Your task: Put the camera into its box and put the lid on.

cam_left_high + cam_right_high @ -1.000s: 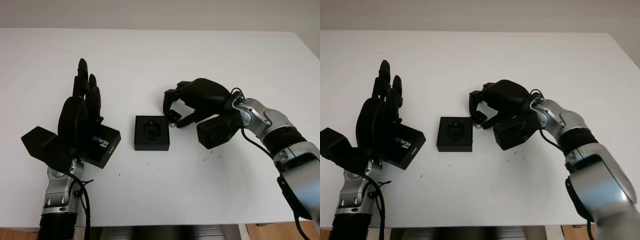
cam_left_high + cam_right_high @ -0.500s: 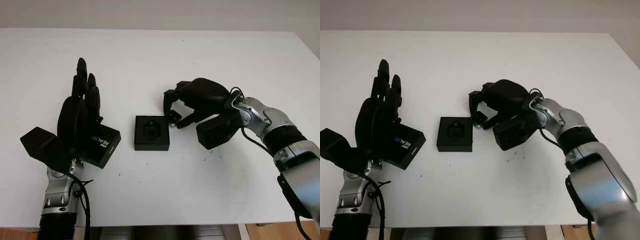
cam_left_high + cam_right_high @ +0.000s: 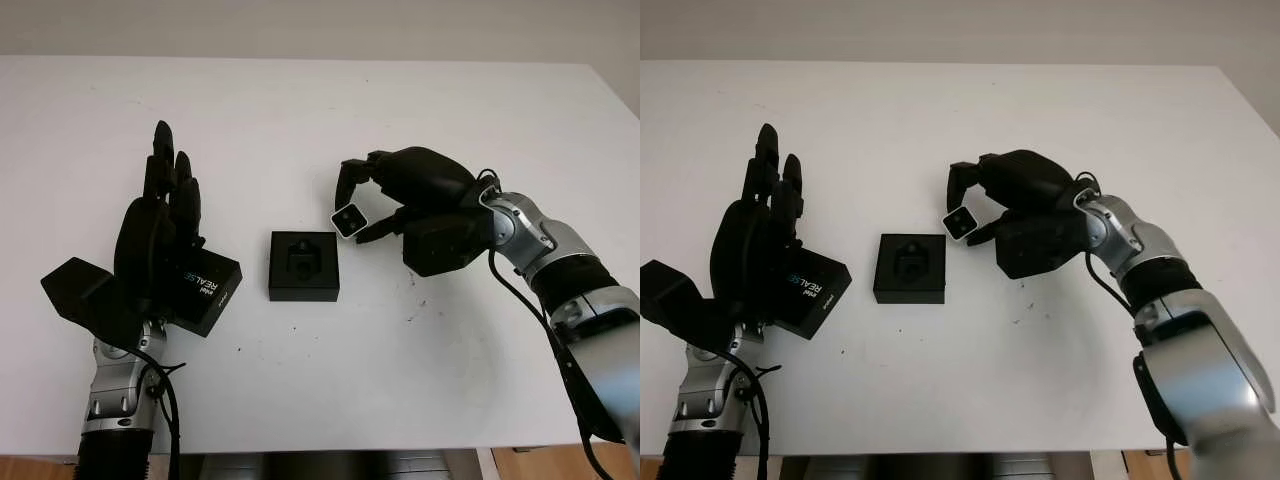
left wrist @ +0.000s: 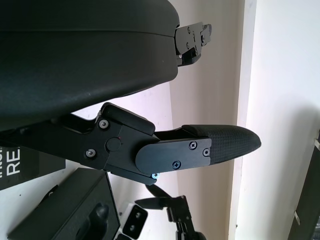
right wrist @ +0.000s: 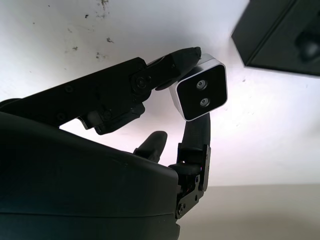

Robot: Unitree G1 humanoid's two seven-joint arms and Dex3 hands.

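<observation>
A small silver camera (image 3: 349,221) with a black two-lens face is pinched in my right hand (image 3: 372,205), lifted just right of the open black box (image 3: 303,265) at the table's middle. The right wrist view shows the camera (image 5: 200,93) held between fingertips (image 5: 186,57), with a corner of the box (image 5: 280,37) beyond it. The box has a moulded black insert. Its black lid (image 3: 205,292), with white lettering, lies left of the box, partly under my open left hand (image 3: 165,215), which stands upright over it.
The white table (image 3: 320,120) stretches bare behind both hands, its far edge meeting a pale wall. A few dark specks mark the surface (image 3: 410,318) right of the box. The table's front edge runs near the bottom of the eye views.
My right hand has risen and turned, lifting the camera off the table so its lens face now shows. The left hand, lid and box have stayed put.
</observation>
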